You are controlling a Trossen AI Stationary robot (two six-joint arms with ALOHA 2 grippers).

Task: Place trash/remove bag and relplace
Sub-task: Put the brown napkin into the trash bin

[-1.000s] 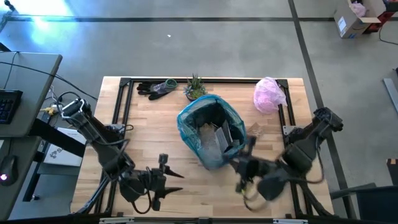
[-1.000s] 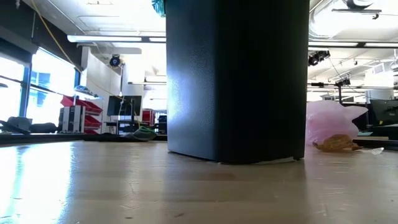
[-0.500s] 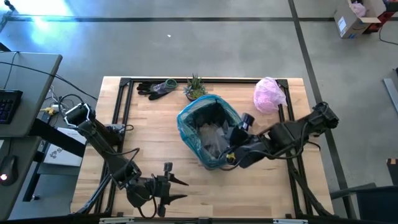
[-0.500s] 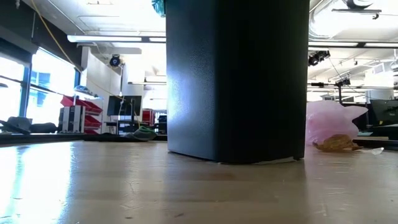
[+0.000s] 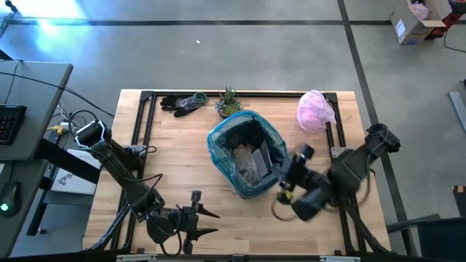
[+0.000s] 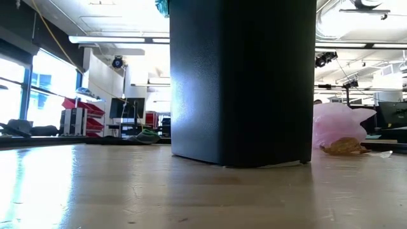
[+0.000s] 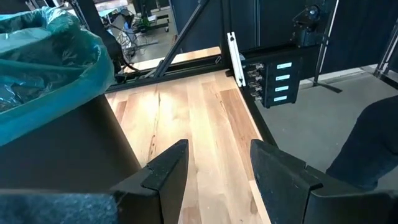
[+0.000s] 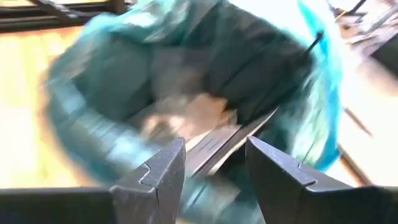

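The teal bag (image 5: 246, 151) lines a black bin (image 6: 241, 83) standing at the table's middle, its top folded over the rim. Trash lies inside: a silvery wrapper (image 8: 230, 140) and pale paper scraps (image 5: 251, 161). A brownish lump (image 6: 343, 146) rests on the table right of the bin. My right gripper (image 5: 284, 182) hangs open just off the bin's right near rim, fingers (image 8: 165, 165) aimed into the bag, nothing between them. My left gripper (image 5: 211, 222) waits open and empty by the near edge, left of the bin.
A pale pink bag (image 5: 314, 110) sits at the far right corner. A small green plant (image 5: 228, 100) and dark gloves (image 5: 182, 103) lie along the far edge. A black metal frame (image 5: 138, 124) rims the table. Bare wood lies near the front edge.
My right gripper swung from the table's near right side up to the bin's right rim, then drew back a little toward the right edge. My left gripper shifted slightly toward the near edge.
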